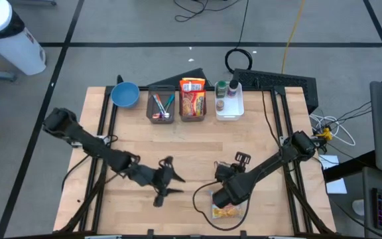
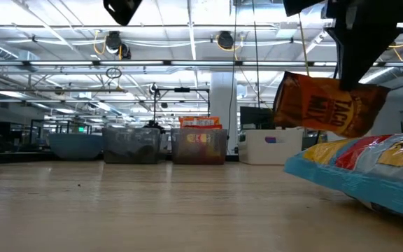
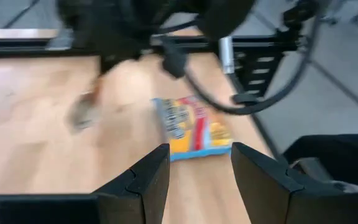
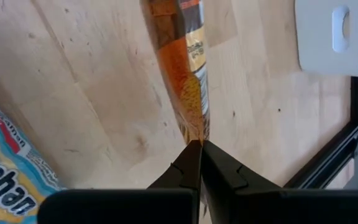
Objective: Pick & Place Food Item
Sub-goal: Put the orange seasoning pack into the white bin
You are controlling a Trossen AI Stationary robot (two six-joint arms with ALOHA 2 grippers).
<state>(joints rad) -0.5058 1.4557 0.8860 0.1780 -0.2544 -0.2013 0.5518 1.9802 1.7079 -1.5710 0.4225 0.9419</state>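
Fingers of your right gripper (image 4: 199,152) pinch the orange taco-seasoning packet's (image 2: 327,103) edge, hanging it clear of the wooden counter (image 1: 197,143); left gripper (image 3: 199,167) waits unclenched, empty.

The orange packet (image 2: 327,103) reads "TACO MIX"; the noodle pack (image 4: 8,168) shows "uchan".

Bright, even overhead light from ceiling strip lamps (image 2: 187,28) falls on the desk (image 1: 178,143) — shadows soft and short. Left wrist view is motion-blurred beyond the gripper's fingers — the noodle packet (image 3: 191,126) smeared. The low view's near foreground is soft.
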